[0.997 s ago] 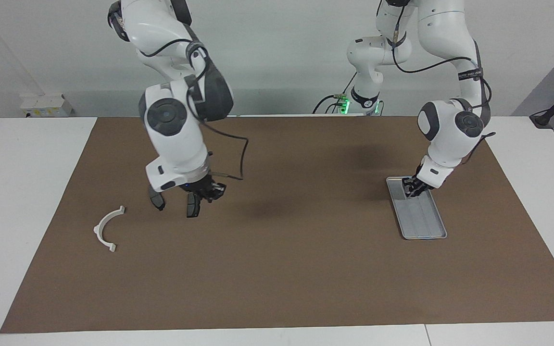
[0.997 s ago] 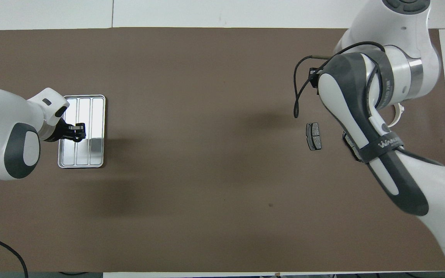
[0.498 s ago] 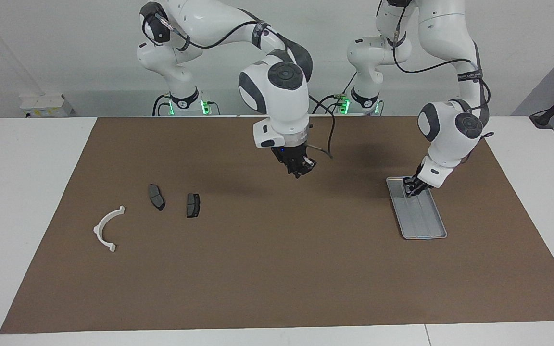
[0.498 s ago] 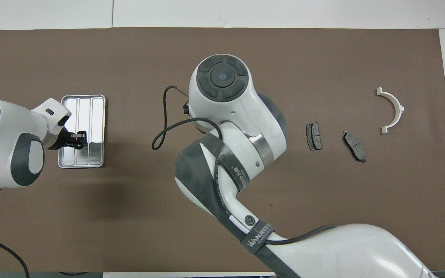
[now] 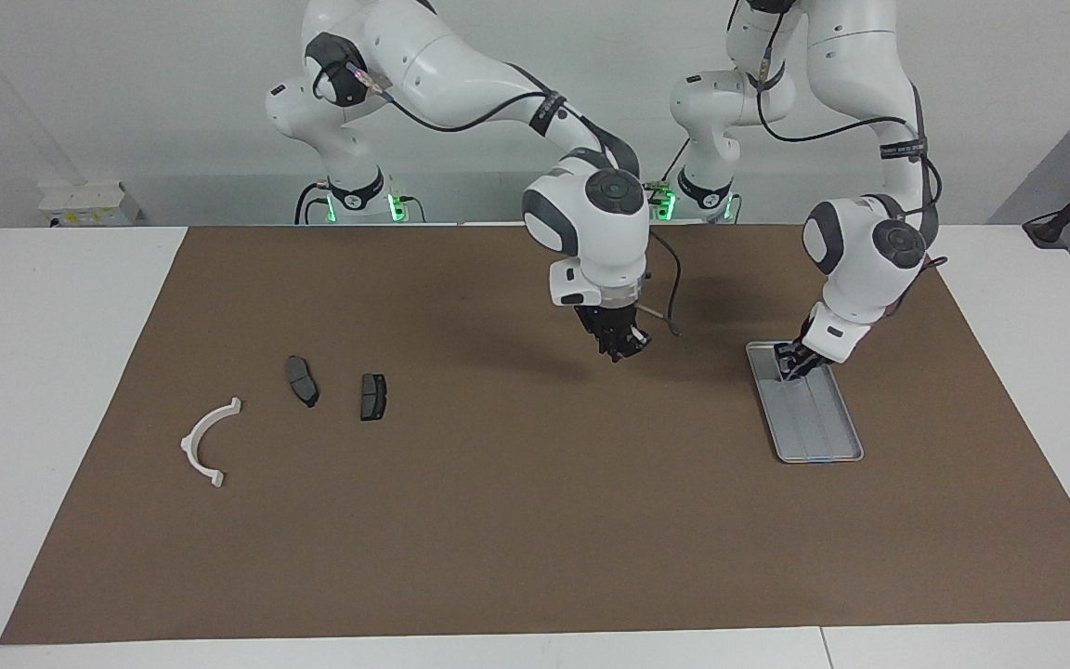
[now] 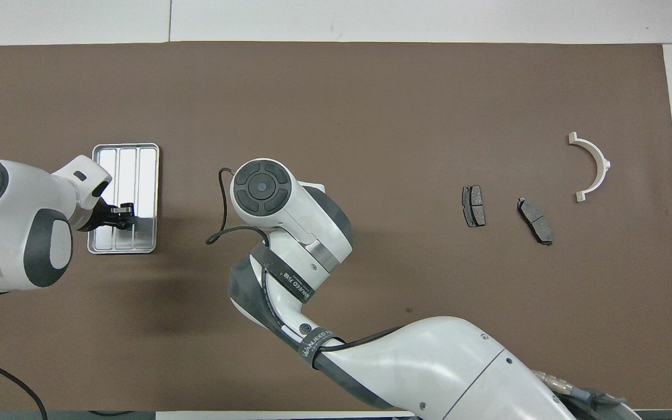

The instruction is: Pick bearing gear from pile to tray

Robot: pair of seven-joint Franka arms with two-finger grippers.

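Note:
The pile lies toward the right arm's end of the table: a white curved arc (image 5: 210,441) (image 6: 592,166) and two dark brake pads (image 5: 302,381) (image 5: 372,397) (image 6: 473,206) (image 6: 535,212). The silver tray (image 5: 821,437) (image 6: 137,157) sits toward the left arm's end. My right gripper (image 5: 623,351) hangs shut over the bare mat between pile and tray; whether it holds anything does not show. In the overhead view its wrist (image 6: 260,186) hides it. My left gripper (image 5: 790,362) (image 6: 117,211) is low over the tray's end nearer the robots. The bearing gear is out of view.
A brown mat (image 5: 535,520) covers the table, with white tabletop (image 5: 43,390) at both ends. The right arm's black cable (image 6: 219,204) loops beside its wrist. Both arms stretch across the mat from the robots' side.
My right arm has swung from the pile across the mat toward the tray, uncovering both brake pads. My left gripper has crept slightly along the tray toward the robots.

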